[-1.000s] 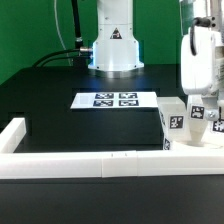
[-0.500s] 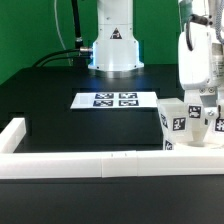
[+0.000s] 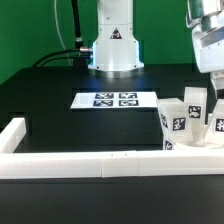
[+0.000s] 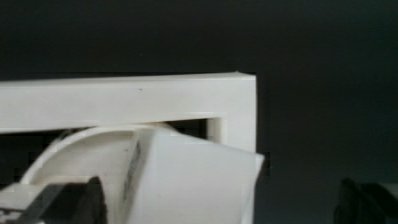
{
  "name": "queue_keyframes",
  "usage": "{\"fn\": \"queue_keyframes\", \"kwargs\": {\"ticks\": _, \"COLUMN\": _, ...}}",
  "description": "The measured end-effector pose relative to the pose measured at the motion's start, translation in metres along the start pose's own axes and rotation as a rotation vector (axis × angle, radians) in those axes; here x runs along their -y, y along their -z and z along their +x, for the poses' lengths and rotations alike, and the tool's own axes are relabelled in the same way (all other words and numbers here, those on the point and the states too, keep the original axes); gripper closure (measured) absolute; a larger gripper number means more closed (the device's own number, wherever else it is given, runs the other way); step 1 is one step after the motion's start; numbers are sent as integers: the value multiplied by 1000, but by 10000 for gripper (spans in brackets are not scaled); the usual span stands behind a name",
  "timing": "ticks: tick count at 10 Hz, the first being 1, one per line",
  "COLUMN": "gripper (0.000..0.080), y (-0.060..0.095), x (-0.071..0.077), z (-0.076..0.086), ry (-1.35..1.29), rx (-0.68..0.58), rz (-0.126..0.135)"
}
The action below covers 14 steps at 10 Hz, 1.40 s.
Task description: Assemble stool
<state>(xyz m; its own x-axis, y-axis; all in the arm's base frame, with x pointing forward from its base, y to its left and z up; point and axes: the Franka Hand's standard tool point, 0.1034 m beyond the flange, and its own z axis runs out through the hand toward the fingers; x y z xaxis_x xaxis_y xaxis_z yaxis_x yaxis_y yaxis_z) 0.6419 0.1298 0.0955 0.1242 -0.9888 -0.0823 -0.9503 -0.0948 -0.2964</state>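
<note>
While you look at the exterior view, notice that the gripper (image 3: 213,72) hangs straight above the stool parts at that view's right edge, clear of them, with its tips out of frame. That leg stands with its long axis vertical, rising from the seat (image 3: 181,125), which sits tucked into the corner of the white rail (image 3: 70,163) along the table's (image 3: 60,115) front edge. A second leg (image 3: 216,127) shows just beside it, partly cut off by the frame.

From the wrist view you see the rail's corner (image 4: 222,95), the curved seat edge (image 4: 80,150) and the blocky leg top (image 4: 196,170) directly under the camera, with the dark fingertips (image 4: 63,198) spread wide on either side and touching nothing. So the gripper is released and empty. Any next move, in my judgement, starts from straight overhead. The marker board (image 3: 115,99) lies well apart, toward the robot base (image 3: 112,45).
</note>
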Motion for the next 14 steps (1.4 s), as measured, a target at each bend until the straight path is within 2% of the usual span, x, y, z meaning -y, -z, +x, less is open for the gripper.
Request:
{"fn": "queue_keyframes", "kwargs": {"ticks": 1, "gripper": 150, "y": -1, "x": -3, "z": 4, "ry": 112, "rx": -31, "rz": 36}}
{"fn": "queue_keyframes", "kwargs": {"ticks": 3, "gripper": 150, "y": -2, "x": -5, "z": 5, "ry": 204, "rx": -36, "rz": 25}}
{"fn": "queue_keyframes", "kwargs": {"ticks": 4, "gripper": 150, "y": -2, "x": -4, "z": 6, "ry": 335, "rx": -38, "rz": 9}}
{"fn": "queue_keyframes", "kwargs": {"ticks": 5, "gripper": 150, "y": 3, "x": 0, "z": 9, "ry": 546, "rx": -21, "rz": -43}}
{"fn": "queue_keyframes", "kwargs": {"ticks": 6, "gripper": 150, "y": 8, "x": 7, "z": 13, "ry": 743, "rx": -18, "rz": -64}}
{"fn": "queue_keyframes", "kwargs": {"ticks": 8, "gripper": 150, "y": 8, "x": 7, "z": 16, "ry": 1004, "rx": 29, "rz": -99}}
{"fn": "queue_keyframes", "kwargs": {"ticks": 9, "gripper": 150, "y": 7, "x": 7, "z": 22, "ry": 1061, "rx": 27, "rz": -97}}
{"fn": "queue_keyframes", "kwargs": {"ticks": 12, "gripper": 150, "y": 7, "x": 7, "z": 26, "ry": 1258, "rx": 19, "rz": -121}}
{"fn": "queue_keyframes", "kwargs": {"ticks": 14, "gripper": 150, "y": 10, "x": 12, "z": 14, "ry": 1652, "rx": 41, "rz": -195}}
